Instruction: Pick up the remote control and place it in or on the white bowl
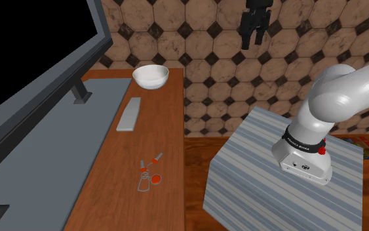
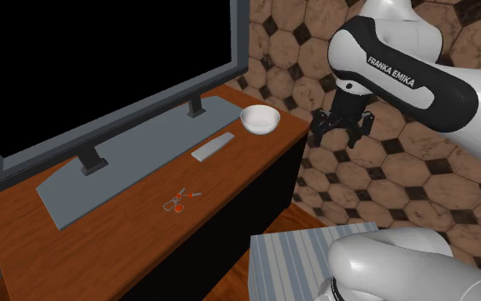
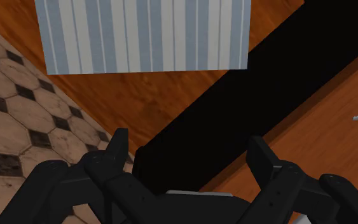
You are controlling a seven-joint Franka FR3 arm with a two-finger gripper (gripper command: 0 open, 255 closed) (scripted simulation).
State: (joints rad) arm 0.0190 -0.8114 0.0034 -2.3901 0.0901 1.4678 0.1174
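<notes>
The shoulder view looks down from beside and behind the stand (image 1: 268, 164), along the counter (image 1: 166, 131) toward the tiled wall (image 1: 196, 33). The second exterior view sits high, close to the arm (image 2: 401, 77), and faces the same counter slantwise. The wrist view looks past the pincer (image 3: 189, 147) onto the stand's top, the floor (image 3: 126, 89) and the counter's edge.
</notes>
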